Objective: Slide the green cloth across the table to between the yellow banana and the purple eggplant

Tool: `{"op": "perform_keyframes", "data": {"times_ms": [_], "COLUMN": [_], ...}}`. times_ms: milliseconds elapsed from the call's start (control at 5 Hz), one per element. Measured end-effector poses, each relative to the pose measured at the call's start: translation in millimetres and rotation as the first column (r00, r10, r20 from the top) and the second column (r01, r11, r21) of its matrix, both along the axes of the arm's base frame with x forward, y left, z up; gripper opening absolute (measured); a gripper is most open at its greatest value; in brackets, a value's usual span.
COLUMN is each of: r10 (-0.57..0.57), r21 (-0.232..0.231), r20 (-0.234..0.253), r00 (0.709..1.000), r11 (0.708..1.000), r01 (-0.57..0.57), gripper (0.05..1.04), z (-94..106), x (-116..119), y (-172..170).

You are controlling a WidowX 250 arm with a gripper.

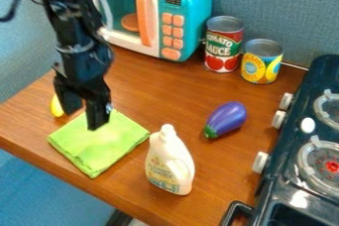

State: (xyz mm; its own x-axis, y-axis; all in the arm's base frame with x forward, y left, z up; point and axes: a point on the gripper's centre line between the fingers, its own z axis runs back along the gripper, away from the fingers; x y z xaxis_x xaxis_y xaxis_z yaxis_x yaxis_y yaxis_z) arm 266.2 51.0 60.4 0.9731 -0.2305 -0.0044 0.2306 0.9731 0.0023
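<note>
Cloth (109, 143) left — bottle (170, 163) right (cans (224, 46) behind)

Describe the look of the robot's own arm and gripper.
The arm is black, built of chunky, angular segments with small lighter glints at its joints. A thin dark cable loops out beside its upper part, at the picture's upper left. The gripper is black too, with two broad, blocky fingers. No sleeve covers the arm.

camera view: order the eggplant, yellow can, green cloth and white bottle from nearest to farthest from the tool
1. green cloth, just below the tool
2. white bottle, by the counter's front edge
3. eggplant, toward the stove
4. yellow can, back by the wall
</note>
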Motion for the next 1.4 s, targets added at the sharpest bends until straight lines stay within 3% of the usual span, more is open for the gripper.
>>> {"op": "perform_keyframes", "data": {"times_ms": [200,600,800,1000,1200,1400], "r10": [-0.027,-0.047,-0.046,-0.043,-0.068,-0.102], "r21": [0.035,0.111,0.110,0.109,0.060,0.006], "r20": [-0.050,-0.215,-0.247,-0.249,-0.189,-0.083], "r00": [0.998,0.975,0.968,0.967,0.980,0.991], "r11": [0.999,0.991,0.991,0.991,0.995,0.995], "r01": [0.029,0.073,0.075,0.072,0.080,0.103], "gripper": [0.999,0.999,0.999,0.999,0.999,0.999], "z": [-13.3,-36.8,-43.9,-46.8,-44.4,-40.7], "x": [7,5,3,8,26,53], "y": [3,3,1,2,-5,-12]}}
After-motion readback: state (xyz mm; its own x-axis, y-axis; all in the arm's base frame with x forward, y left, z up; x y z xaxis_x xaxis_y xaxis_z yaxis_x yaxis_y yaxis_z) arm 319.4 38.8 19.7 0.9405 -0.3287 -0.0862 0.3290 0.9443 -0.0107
